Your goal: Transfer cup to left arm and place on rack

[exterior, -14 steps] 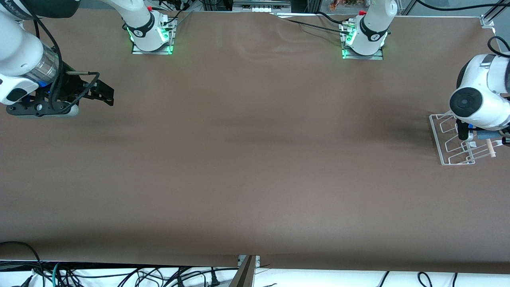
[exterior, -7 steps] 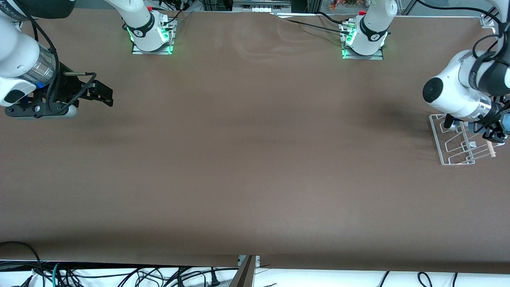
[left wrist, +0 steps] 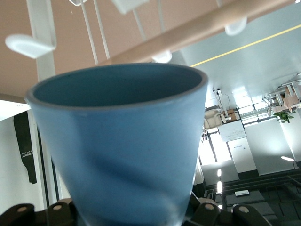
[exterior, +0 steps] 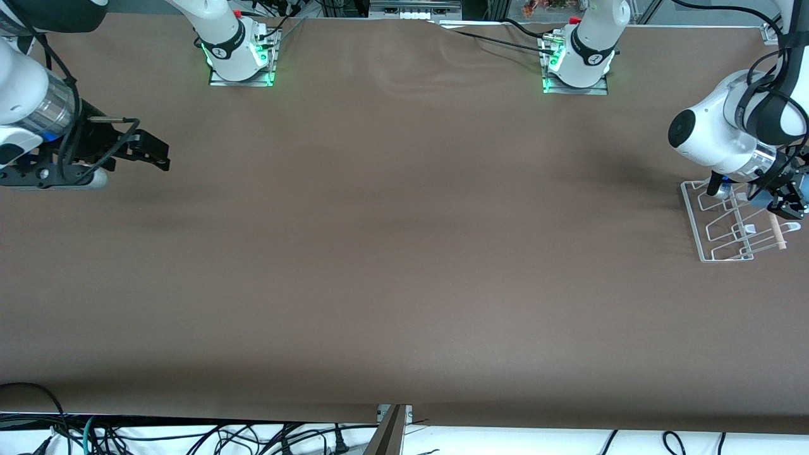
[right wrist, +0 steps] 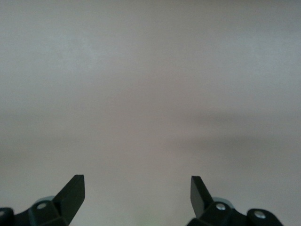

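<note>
The cup (left wrist: 117,146) sits clamped in my left gripper (exterior: 780,201) at the right edge of the front view, over the end of the rack (exterior: 717,256) nearest the arm bases, its mouth turned toward the wooden dowel (left wrist: 197,30) and white wire loops. Over the last second my wrist has swung round and carried the cup up the frame along the rack. I judge the handover done and only the set-down left. My right gripper (right wrist: 137,190) is drawing back at the upper left of the front view, jaws apart and empty over bare table (exterior: 404,253).
</note>
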You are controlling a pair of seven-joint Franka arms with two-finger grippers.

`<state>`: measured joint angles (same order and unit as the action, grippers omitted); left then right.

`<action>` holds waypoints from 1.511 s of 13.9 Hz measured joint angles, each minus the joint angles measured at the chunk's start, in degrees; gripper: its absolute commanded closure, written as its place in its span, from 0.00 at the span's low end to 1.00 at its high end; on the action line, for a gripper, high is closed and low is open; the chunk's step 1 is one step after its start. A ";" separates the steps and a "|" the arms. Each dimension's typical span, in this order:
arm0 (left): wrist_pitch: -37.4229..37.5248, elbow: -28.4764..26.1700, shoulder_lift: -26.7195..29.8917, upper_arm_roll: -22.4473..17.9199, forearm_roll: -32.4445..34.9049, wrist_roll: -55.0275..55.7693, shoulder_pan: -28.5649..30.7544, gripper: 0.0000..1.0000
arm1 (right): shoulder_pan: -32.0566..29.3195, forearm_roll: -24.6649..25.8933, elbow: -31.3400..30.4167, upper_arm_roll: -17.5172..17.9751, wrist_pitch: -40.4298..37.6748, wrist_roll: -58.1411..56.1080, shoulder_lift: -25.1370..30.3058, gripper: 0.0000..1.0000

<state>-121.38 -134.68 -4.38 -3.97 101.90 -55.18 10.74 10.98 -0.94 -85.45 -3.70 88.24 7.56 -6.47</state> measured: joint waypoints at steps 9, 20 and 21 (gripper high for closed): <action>-0.57 -0.43 -3.44 -0.41 5.79 10.55 0.00 1.00 | -0.44 0.00 0.05 -2.44 0.01 -0.44 -0.01 0.01; -3.92 0.07 -4.37 -3.11 8.47 13.77 -0.20 0.00 | -0.45 -0.01 0.13 -3.60 0.01 -0.45 0.01 0.01; -3.96 0.35 -4.38 -3.10 8.47 13.90 -0.32 0.00 | -0.44 -0.01 0.13 -3.59 0.01 -0.46 0.01 0.01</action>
<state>-125.34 -134.33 -8.75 -7.08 110.36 -41.27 10.42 10.53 -0.94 -85.32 -7.30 88.25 7.10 -6.46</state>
